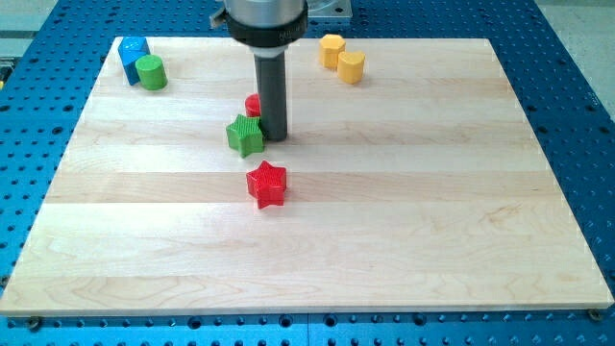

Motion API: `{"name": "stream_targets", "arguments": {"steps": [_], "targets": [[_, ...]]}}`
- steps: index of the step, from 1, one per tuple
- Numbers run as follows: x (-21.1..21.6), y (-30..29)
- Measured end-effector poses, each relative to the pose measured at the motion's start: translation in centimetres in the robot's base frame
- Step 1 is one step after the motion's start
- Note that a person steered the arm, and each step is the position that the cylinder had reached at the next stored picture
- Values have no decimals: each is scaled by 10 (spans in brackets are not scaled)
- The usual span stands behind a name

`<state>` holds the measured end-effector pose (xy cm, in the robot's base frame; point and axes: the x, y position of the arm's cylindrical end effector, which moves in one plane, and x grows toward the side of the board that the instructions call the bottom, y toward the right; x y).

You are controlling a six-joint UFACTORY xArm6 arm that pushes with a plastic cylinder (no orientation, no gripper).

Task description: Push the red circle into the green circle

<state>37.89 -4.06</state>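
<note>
Red circle (252, 104) (half hidden) touches my tip (275, 136).

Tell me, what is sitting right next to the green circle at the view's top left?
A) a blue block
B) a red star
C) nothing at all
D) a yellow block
A: the blue block sits touching the green circle in the board's top-left corner, while the red star lies mid-board and the yellow blocks sit at the view's top, right of the rod.
</note>
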Motion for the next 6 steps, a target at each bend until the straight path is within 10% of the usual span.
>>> {"name": "stream_targets", "arguments": {"steps": [2,4,6], "targets": [[-63,-104],[-72,-50],[-85,-137]]}}
